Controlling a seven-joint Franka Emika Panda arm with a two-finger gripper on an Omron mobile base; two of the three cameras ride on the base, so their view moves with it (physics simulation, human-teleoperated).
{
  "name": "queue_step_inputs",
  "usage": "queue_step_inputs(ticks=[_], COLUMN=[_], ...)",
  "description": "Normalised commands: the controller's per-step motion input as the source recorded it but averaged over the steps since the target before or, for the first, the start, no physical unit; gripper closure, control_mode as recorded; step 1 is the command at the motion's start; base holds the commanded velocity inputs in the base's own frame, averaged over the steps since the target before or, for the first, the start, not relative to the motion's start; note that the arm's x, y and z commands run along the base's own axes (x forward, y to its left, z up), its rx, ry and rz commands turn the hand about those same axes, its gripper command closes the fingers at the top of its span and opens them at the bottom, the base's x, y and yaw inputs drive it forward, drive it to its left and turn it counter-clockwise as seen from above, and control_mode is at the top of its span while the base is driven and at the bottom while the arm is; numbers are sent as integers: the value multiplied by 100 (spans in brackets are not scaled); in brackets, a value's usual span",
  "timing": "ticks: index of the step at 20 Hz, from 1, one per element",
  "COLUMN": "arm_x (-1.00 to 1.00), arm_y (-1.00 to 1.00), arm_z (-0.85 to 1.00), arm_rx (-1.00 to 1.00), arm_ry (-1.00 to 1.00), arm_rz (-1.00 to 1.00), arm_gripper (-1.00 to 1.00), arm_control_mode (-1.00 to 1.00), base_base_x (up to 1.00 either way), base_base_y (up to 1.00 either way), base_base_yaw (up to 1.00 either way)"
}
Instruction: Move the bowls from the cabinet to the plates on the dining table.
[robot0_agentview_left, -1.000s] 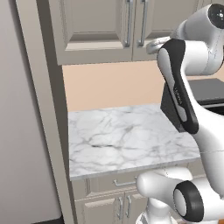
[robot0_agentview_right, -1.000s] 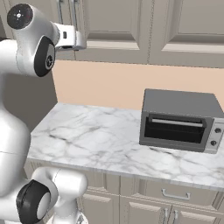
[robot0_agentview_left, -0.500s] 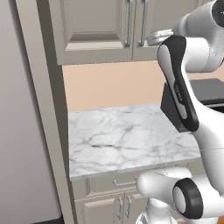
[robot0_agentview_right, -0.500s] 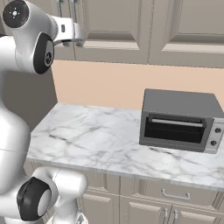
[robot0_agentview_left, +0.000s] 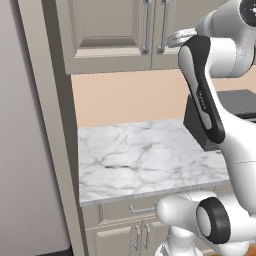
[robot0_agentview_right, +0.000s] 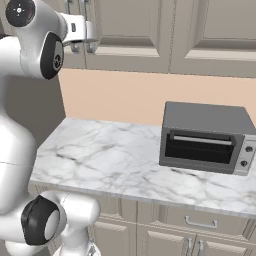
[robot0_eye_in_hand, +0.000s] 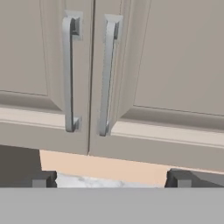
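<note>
The cabinet (robot0_eye_in_hand: 144, 70) has both recessed-panel doors shut, so the bowls are hidden behind them. Its two long brushed-metal handles, the left handle (robot0_eye_in_hand: 68, 74) and the right handle (robot0_eye_in_hand: 107, 74), hang side by side at the door seam. My gripper (robot0_eye_in_hand: 110, 180) is open, its dark fingertips (robot0_eye_in_hand: 43, 179) spread wide, and it sits a short way in front of and below the handles without touching them. From the left base view the hand (robot0_agentview_left: 173, 38) is right of the handles (robot0_agentview_left: 155, 25). The plates and dining table are out of view.
A small marble counter (robot0_agentview_right: 110, 160) lies under the cabinet, with a grey toaster oven (robot0_agentview_right: 206, 137) on its right part. Drawer fronts (robot0_agentview_right: 200, 220) run below it. A tall beige side panel (robot0_agentview_left: 52, 125) borders the counter on the left.
The hand has risen and moved in toward the cabinet's door handles. The doors remain shut.
</note>
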Motion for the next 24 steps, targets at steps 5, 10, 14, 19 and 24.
queue_step_inputs(ticks=[5,10,14,19,24], arm_x=[28,20,22,25,25], arm_y=[0,0,0,0,0], arm_z=[0,3,3,1,0], arm_rx=[0,0,0,0,0], arm_ry=[-2,-4,-4,-3,-2], arm_rz=[0,0,0,0,0], arm_gripper=[-100,-100,-100,-100,-100], arm_control_mode=[-100,-100,-100,-100,-100], base_base_x=[0,0,0,0,0], base_base_y=[0,0,0,0,0], base_base_yaw=[0,0,0,0,0])
